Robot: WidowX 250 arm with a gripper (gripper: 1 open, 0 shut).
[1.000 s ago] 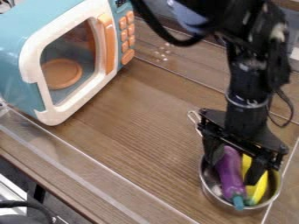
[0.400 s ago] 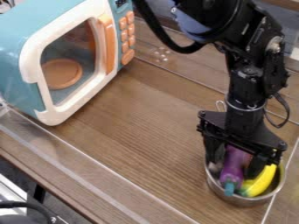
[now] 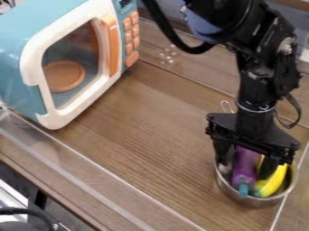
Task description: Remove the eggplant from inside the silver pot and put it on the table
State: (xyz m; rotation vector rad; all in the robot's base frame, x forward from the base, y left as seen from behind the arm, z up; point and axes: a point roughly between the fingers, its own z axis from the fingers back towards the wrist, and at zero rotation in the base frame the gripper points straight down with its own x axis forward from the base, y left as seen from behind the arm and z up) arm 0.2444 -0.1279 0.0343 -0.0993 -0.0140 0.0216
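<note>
The silver pot (image 3: 250, 198) sits on the brown wood-grain table (image 3: 133, 126) near its front right corner. Inside it lies the purple eggplant (image 3: 248, 167), its teal stem end low in the pot, beside a yellow banana-like toy (image 3: 274, 180). My gripper (image 3: 251, 161) points straight down into the pot with its black fingers (image 3: 223, 153) spread wide on either side of the eggplant. The jaws stand open, and I cannot tell whether they touch the eggplant. The arm hides the pot's back rim.
A teal and white toy microwave (image 3: 67, 56) with an orange keypad stands at the back left, a brown plate inside it. The table's front edge runs diagonally at the lower left. Bare tabletop lies between the microwave and the pot.
The gripper has shifted slightly right and a little up in the picture along with the pot, still open. The eggplant and the yellow toy stay in the pot.
</note>
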